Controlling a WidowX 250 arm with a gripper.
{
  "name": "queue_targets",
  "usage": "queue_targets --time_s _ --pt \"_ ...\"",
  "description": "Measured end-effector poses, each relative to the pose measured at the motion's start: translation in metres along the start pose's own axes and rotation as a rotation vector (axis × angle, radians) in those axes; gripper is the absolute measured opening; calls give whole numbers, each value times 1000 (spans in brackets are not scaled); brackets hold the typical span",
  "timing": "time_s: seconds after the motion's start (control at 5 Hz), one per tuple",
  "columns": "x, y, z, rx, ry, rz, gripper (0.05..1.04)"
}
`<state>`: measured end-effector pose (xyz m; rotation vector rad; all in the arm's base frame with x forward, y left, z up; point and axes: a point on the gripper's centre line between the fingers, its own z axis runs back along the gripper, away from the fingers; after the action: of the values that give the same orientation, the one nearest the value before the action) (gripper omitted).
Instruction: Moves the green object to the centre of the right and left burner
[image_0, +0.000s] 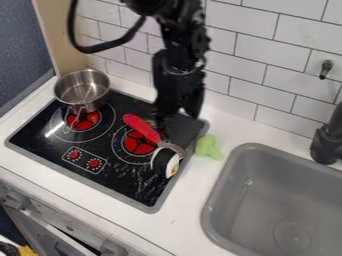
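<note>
My gripper (179, 114), spread open, hangs over the back right of the stove (123, 180), the green object (208, 147) apart from it, beside the stove's right edge.

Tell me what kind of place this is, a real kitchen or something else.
Probably a toy kitchen set up for robot work: a cooktop with printed-looking red burners, a grey sink, and a black robot arm over the cooktop.

Shiny metal pot (82, 86), glossy black stovetop (60, 135), matt grey sink (257, 187)
</note>
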<state>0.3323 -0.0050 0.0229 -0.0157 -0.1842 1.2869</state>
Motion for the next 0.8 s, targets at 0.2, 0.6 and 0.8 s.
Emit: queue_targets --time_s 0.2,0.6,0.8 --pt "-12 -13 -10 -16 -7 24 999" --pt "-27 -30 -26 8 8 21 999" --pt "-28 -28 -36 38 11 4 999"
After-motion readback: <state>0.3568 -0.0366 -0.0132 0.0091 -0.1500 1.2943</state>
